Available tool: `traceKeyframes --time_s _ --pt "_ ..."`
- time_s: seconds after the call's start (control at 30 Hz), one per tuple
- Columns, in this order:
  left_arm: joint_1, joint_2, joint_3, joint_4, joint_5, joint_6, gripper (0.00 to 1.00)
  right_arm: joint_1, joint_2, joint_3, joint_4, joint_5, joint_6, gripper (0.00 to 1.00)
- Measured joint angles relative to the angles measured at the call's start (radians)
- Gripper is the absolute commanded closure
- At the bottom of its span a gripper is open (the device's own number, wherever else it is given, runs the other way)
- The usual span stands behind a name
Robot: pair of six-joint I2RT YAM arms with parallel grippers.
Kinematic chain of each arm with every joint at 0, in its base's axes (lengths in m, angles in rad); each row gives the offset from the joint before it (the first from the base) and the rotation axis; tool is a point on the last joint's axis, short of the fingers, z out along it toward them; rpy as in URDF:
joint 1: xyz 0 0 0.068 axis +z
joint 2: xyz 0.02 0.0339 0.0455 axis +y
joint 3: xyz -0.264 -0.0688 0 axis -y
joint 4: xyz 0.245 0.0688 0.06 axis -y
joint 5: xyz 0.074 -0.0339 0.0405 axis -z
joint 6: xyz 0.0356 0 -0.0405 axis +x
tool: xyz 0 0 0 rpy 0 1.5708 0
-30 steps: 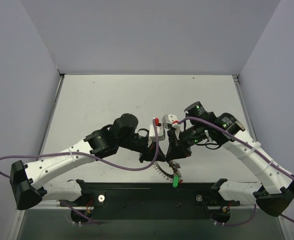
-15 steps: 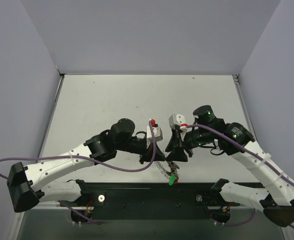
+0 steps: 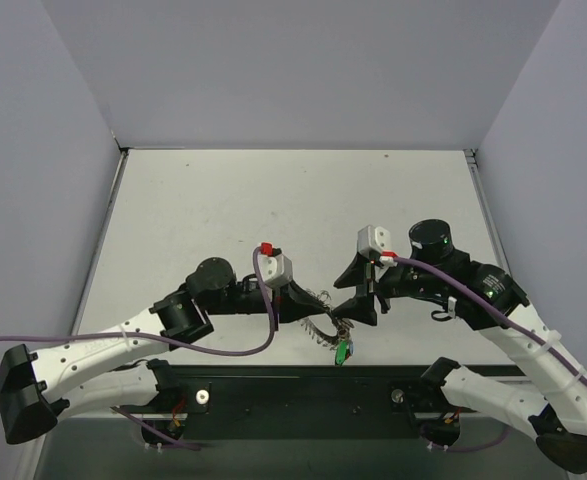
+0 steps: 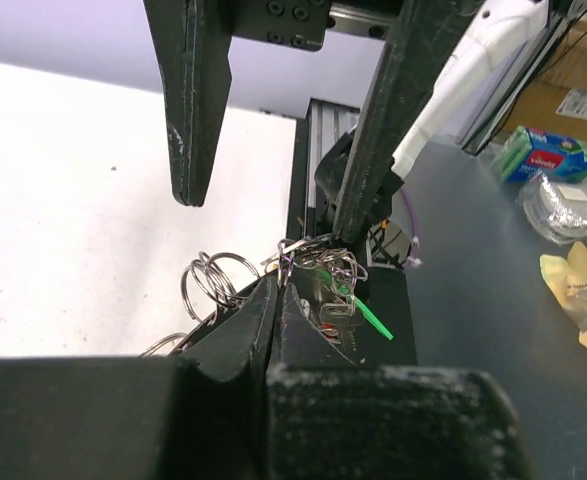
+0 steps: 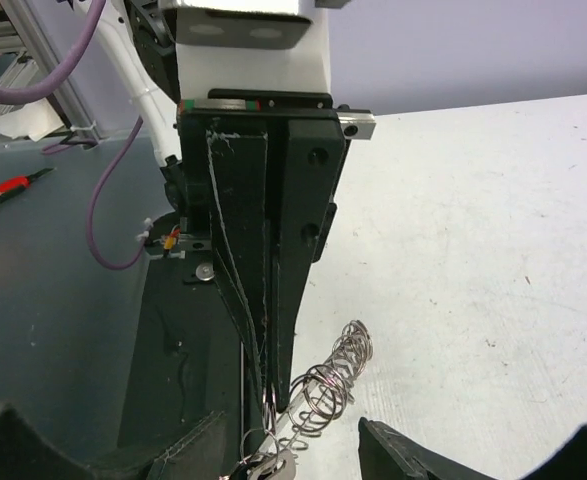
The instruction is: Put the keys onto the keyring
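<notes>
Silvery coiled keyring [image 3: 319,326], green-headed key [image 3: 342,351] just beneath

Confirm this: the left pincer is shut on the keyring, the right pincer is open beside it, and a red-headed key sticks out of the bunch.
Wrong colour: the left wrist view shows a green head, not red. So: the left pincer is shut on the keyring, the right pincer is open beside it, and a green-headed key sticks out of the bunch.
</notes>
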Motion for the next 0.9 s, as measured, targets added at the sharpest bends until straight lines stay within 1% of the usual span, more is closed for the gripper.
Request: traceKeyframes --time_s 0.17,0.3,0.47,0.53,0.57,0.67,0.9 --pt "0.0 -0.021 -0.056 0.122 -0.017 -0.035 1.0 -0.005 -0.003 -0.002 0.006 0.0 0.01 0.5" --pt "0.0 -0.045 -0.101 0.221 -0.036 -0.056 1.0 -0.005 -0.011 -0.002 0.011 -0.003 0.011 0.58" --pt "0.0 -0.083 -0.17 0.362 -0.063 -0.078 1.0 -0.006 -0.016 -0.006 0.018 -0.009 0.018 0.62" --pt "0.0 -0.087 -0.186 0.401 -0.068 -0.086 1.0 -0.009 -0.016 -0.01 0.022 -0.012 0.021 0.66" --pt "0.0 -0.087 -0.191 0.418 -0.071 -0.09 1.0 -0.009 -0.016 -0.012 0.026 -0.013 0.022 0.73" --pt "0.0 -0.087 -0.197 0.453 -0.074 -0.097 1.0 -0.01 -0.016 -0.013 0.034 -0.024 0.03 0.87" --pt "0.0 -0.086 -0.202 0.504 -0.078 -0.115 1.0 -0.01 -0.016 -0.013 0.052 -0.065 0.044 0.97"
